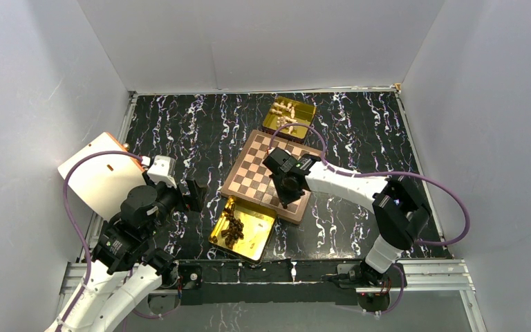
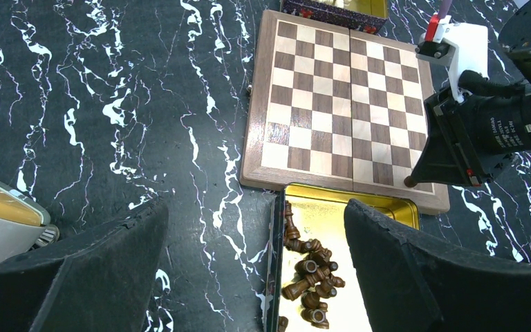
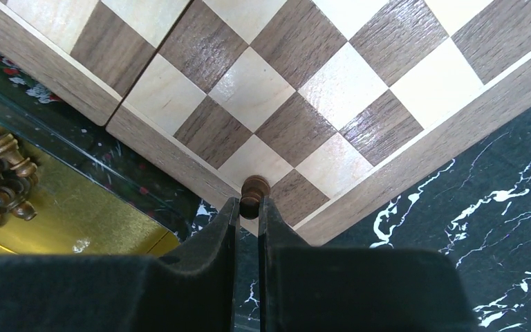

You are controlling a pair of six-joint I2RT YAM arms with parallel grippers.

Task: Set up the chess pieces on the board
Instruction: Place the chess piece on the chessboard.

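Observation:
The board [image 1: 259,169] lies tilted mid-table, its squares bare in all views [image 2: 332,104] [image 3: 276,90]. My right gripper [image 3: 249,206] is shut on a dark brown chess piece [image 3: 252,194], held just over the board's near corner; the left wrist view shows that piece [image 2: 409,182] under the right gripper [image 1: 287,202]. Several dark chess pieces [image 2: 311,270] lie heaped in the gold tray [image 1: 249,238] beside the board [image 3: 0,180]. Pale pieces [image 1: 287,114] sit in the far gold tray [image 1: 305,108]. My left gripper [image 2: 256,277] [image 1: 195,194] stands open above the bare table, left of the tray and the board.
A white and orange panel [image 1: 100,173] leans at the left edge of the black marbled table [image 1: 180,124]. White walls close in the left, back and right sides. The right arm [image 1: 359,183] reaches across the board's near right side.

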